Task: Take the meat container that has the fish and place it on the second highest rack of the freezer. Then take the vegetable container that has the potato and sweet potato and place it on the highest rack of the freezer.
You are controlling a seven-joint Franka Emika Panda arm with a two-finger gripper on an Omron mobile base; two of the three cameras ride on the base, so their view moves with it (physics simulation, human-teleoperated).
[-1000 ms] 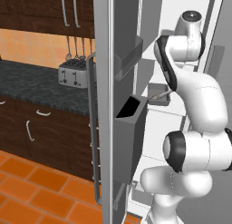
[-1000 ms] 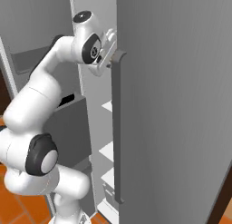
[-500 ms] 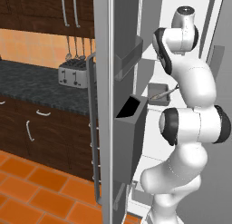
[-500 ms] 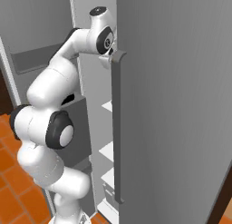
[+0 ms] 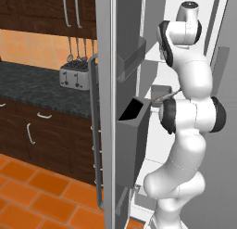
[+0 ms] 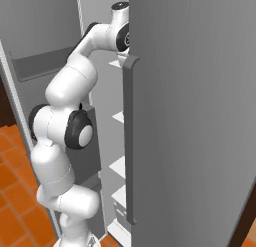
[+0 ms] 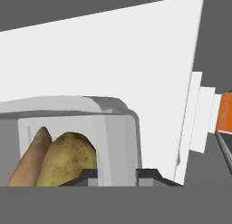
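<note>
White freezer shelving [image 7: 113, 55] spreads ahead of me, and the open freezer door [image 5: 121, 107] stands off at nine o'clock of my arm in the left base view. Just past my jaws [image 7: 117, 173] sits the vegetable container [image 7: 108, 141], resting on a white rack high in the freezer, with the potato [image 7: 68, 157] and the sweet potato [image 7: 29, 157] lying inside toward eight o'clock. My fingertips [image 7: 152, 175] straddle the container's near wall; whether they pinch it or have just let go, I cannot tell. I judge this the last step, the setting-down. Next I should part fully and back straight out without dragging the container.
</note>
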